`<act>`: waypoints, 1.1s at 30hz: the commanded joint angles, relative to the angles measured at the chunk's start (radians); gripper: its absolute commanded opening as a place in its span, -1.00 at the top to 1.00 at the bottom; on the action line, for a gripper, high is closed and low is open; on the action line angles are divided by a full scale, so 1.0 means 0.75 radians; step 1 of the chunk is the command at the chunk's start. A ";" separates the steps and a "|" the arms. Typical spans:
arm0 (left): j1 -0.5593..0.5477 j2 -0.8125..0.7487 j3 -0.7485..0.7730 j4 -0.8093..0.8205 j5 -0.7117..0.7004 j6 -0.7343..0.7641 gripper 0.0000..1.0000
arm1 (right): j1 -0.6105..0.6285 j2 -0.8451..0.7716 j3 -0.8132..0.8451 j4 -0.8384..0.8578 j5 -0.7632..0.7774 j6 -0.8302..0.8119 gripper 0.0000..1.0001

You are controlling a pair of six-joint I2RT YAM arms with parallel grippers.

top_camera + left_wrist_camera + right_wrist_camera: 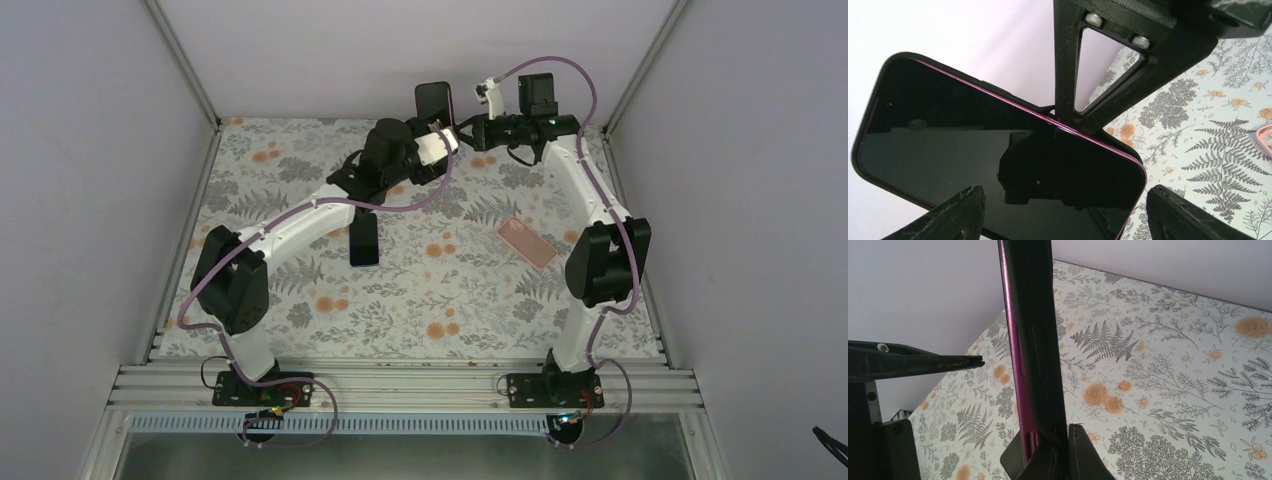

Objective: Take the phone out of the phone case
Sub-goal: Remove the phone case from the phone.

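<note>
The phone (433, 100), dark-screened with a purple rim (1013, 340), sits in a black phone case (1040, 340) and is held upright above the back of the table. My right gripper (1068, 445) is shut on the case's edge at the bottom of the right wrist view. In the left wrist view its fingers (1068, 60) end at the phone's upper edge. My left gripper (1063, 215) is open, one fingertip on each side of the phone's end, not pressing it. One left finger (923, 362) shows left of the phone. From above, both grippers (428, 130) (452, 122) meet under it.
A black slab like a phone or case (364, 240) lies on the floral table (300, 310) mid-left. A pink case (527, 243) lies mid-right, its corner also in the left wrist view (1265, 137). White walls with metal posts close in the back and sides.
</note>
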 commanded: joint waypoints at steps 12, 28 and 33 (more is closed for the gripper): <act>-0.014 0.021 0.071 -0.012 0.032 -0.053 -0.59 | 0.013 -0.060 0.013 0.086 -0.053 0.025 0.93; -0.047 0.076 0.110 -0.021 -0.073 -0.057 -0.60 | 0.019 -0.052 0.021 0.092 -0.062 0.035 0.93; -0.046 0.105 0.144 -0.024 -0.160 -0.089 -0.60 | 0.021 -0.063 0.013 0.094 -0.066 0.033 0.93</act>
